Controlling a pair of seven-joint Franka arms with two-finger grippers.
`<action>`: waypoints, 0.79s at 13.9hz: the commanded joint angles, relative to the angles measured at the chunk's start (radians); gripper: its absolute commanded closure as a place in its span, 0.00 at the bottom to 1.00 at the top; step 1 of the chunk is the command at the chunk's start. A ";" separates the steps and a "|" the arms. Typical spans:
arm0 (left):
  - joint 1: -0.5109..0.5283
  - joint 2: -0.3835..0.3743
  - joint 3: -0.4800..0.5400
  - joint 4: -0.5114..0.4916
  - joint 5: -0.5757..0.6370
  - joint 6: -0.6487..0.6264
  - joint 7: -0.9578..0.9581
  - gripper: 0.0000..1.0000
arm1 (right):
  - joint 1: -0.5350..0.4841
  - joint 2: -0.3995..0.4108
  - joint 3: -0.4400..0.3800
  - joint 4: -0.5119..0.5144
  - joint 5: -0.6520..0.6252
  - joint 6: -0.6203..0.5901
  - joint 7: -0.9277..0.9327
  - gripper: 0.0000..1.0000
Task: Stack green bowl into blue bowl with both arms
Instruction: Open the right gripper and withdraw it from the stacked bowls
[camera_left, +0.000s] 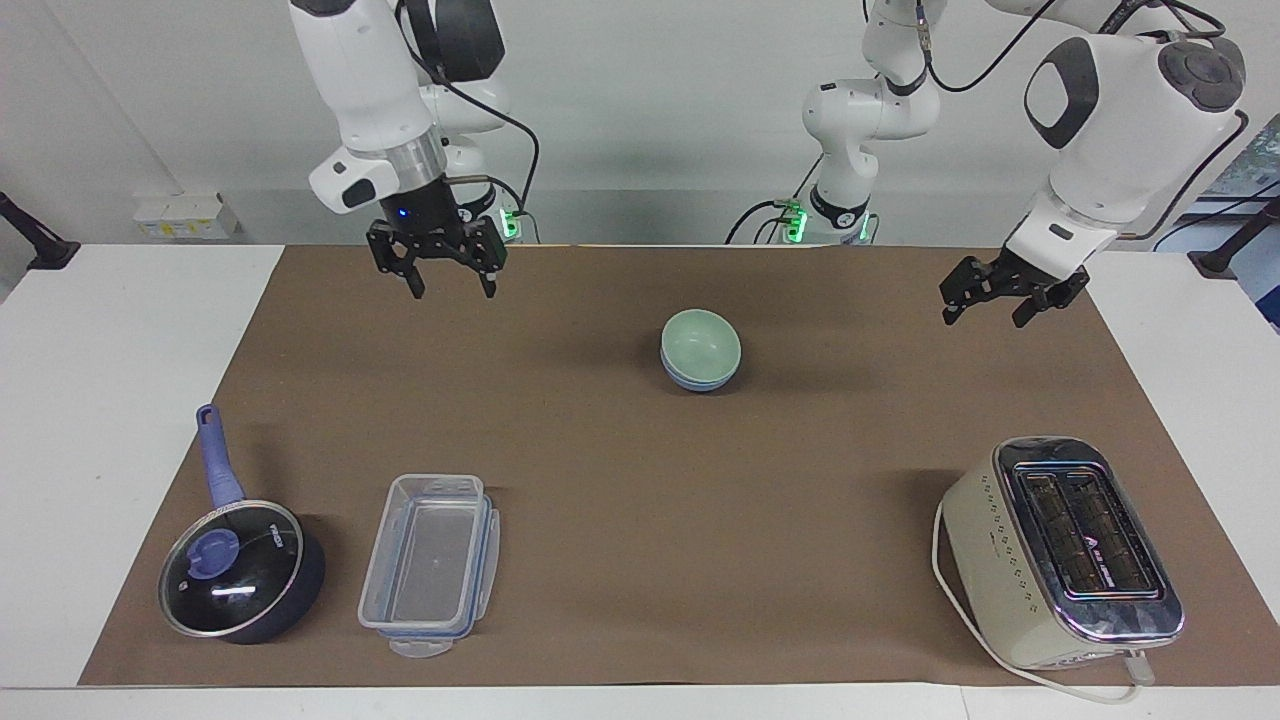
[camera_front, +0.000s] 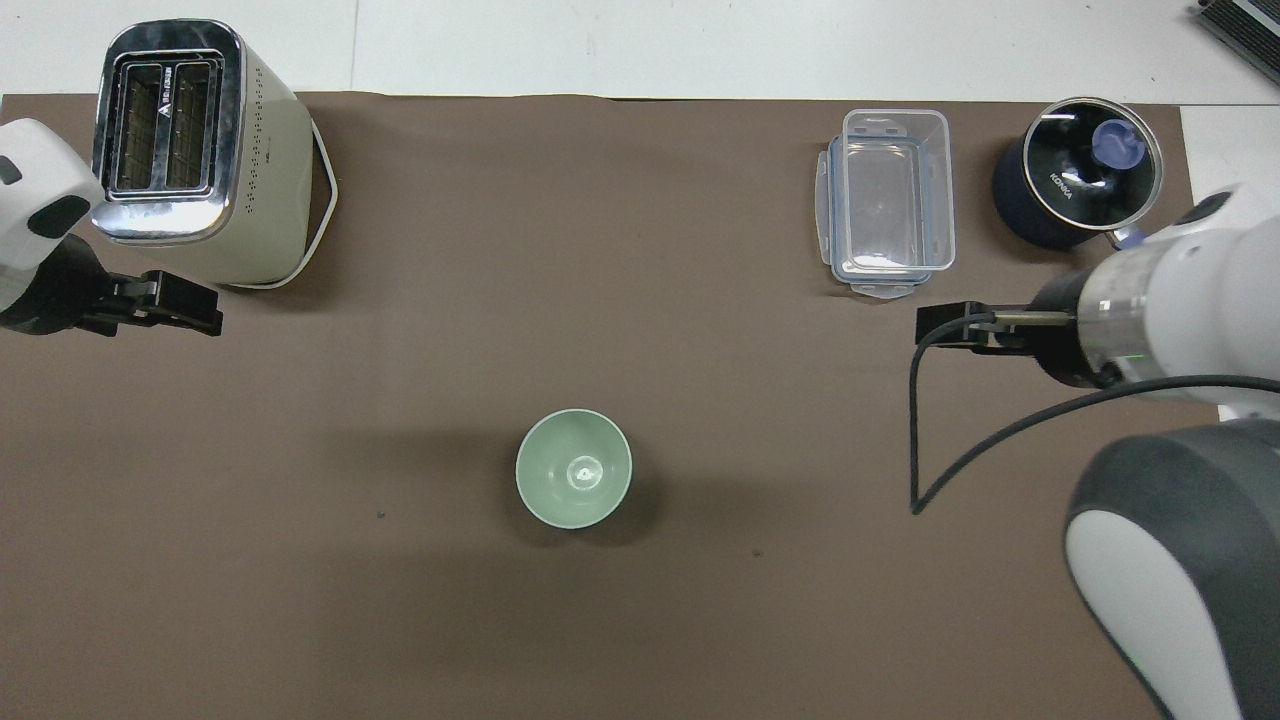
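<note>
The pale green bowl (camera_left: 702, 342) (camera_front: 573, 467) sits nested inside the blue bowl (camera_left: 690, 382), whose rim shows just under it in the facing view; from overhead the blue bowl is hidden beneath it. The stack stands on the brown mat midway between the two arms' ends. My right gripper (camera_left: 453, 288) (camera_front: 940, 328) hangs open and empty, high over the mat toward the right arm's end. My left gripper (camera_left: 985, 310) (camera_front: 195, 308) waits open and empty over the mat's edge at the left arm's end.
A cream toaster (camera_left: 1062, 550) (camera_front: 190, 150) stands farther from the robots at the left arm's end. A clear plastic container (camera_left: 432, 562) (camera_front: 888, 200) and a dark lidded pan with a blue handle (camera_left: 240, 565) (camera_front: 1080, 180) stand farther out at the right arm's end.
</note>
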 joint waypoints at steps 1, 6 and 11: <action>0.006 0.010 -0.005 0.026 0.021 -0.022 0.000 0.00 | -0.039 0.046 0.017 0.140 -0.049 -0.133 -0.009 0.00; 0.005 0.012 -0.005 0.026 0.021 -0.022 0.000 0.00 | -0.064 0.126 0.015 0.293 -0.050 -0.275 -0.009 0.00; 0.006 0.010 -0.005 0.026 0.021 -0.022 0.000 0.00 | -0.088 0.117 0.003 0.275 -0.030 -0.252 -0.009 0.00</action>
